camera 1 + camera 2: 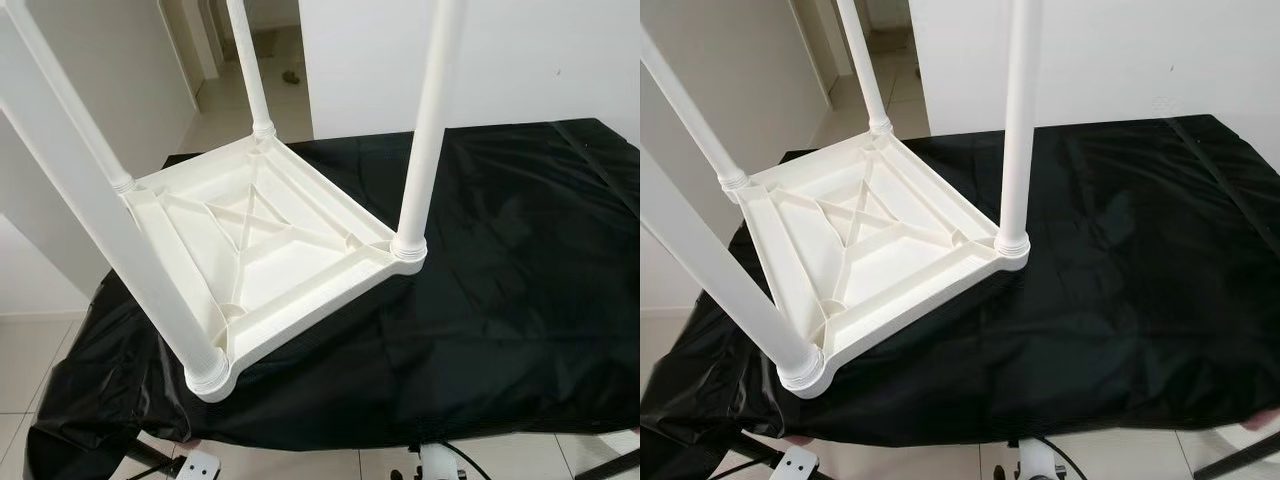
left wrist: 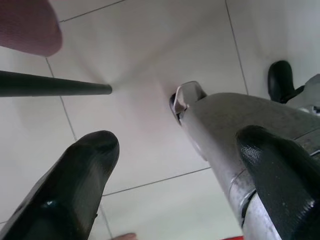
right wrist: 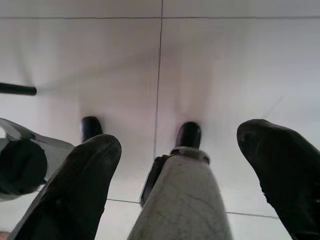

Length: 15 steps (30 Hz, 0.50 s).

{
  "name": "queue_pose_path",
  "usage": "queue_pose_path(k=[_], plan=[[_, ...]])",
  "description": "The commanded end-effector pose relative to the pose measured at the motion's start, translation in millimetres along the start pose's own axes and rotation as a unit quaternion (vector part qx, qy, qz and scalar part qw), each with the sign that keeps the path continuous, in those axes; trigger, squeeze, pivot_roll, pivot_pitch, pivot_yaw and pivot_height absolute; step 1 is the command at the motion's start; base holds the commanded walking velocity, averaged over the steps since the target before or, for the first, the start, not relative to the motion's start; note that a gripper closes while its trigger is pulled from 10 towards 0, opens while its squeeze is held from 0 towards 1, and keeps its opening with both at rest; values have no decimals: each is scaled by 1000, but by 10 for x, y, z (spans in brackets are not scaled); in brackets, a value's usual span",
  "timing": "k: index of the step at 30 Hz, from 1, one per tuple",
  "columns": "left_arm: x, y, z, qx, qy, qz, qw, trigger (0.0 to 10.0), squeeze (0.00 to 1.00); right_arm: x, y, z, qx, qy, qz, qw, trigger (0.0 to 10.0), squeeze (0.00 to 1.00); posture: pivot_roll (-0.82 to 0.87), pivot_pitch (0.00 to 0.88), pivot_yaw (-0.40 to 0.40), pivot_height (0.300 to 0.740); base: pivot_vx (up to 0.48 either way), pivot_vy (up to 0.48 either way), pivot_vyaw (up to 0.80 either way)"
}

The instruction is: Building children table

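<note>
From the head views I find the white children's table lying upside down on the black cloth, toward its left side, four legs standing up; in the left wrist view I see the left gripper spread wide, holding nothing, aimed at the tiled floor, well apart from the table; in the right wrist view the right gripper likewise hangs parted and empty over floor.

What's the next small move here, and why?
Probably raise both arms toward the upside-down white table on the black cloth. All four legs already stand in their corner sockets, and the left gripper and right gripper hang open over the floor tiles, holding nothing.
</note>
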State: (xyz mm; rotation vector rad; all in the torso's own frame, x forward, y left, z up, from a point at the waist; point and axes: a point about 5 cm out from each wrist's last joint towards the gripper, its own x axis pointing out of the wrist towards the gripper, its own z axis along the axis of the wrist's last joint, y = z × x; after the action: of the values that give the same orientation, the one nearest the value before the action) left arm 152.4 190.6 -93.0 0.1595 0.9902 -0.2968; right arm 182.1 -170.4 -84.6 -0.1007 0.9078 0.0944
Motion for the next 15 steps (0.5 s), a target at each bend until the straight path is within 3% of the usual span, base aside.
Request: queue_pose_path(k=[1, 4, 5, 9, 15], plan=[[-21, 70, -70, -5, 11, 74, 997, 10000, 0, 3, 2, 10, -14, 2, 9, 1000, 10000, 0, 93, 0, 51, 740, 0, 0, 0], [-18, 61, -67, -8, 10, 75, 997, 10000, 0, 3, -18, 19, -20, 1, 10, 1000, 10000, 0, 93, 0, 51, 740, 0, 0, 0], [-9, 37, -61, -18, 8, 78, 997, 10000, 0, 1, -103, 50, -40, 0, 10, 999, 10000, 0, 104, 0, -7, 740, 0, 0, 0], [0, 7, -60, -34, 6, 82, 996, 10000, 0, -4, -200, 91, -66, -2, 10, 998, 10000, 0, 109, 0, -50, 740, 0, 0, 0], [4, -8, -60, -42, 5, 83, 996, 10000, 0, -7, -227, 99, -80, -1, 13, 997, 10000, 0, 110, 0, -72, 740, 0, 0, 0]])
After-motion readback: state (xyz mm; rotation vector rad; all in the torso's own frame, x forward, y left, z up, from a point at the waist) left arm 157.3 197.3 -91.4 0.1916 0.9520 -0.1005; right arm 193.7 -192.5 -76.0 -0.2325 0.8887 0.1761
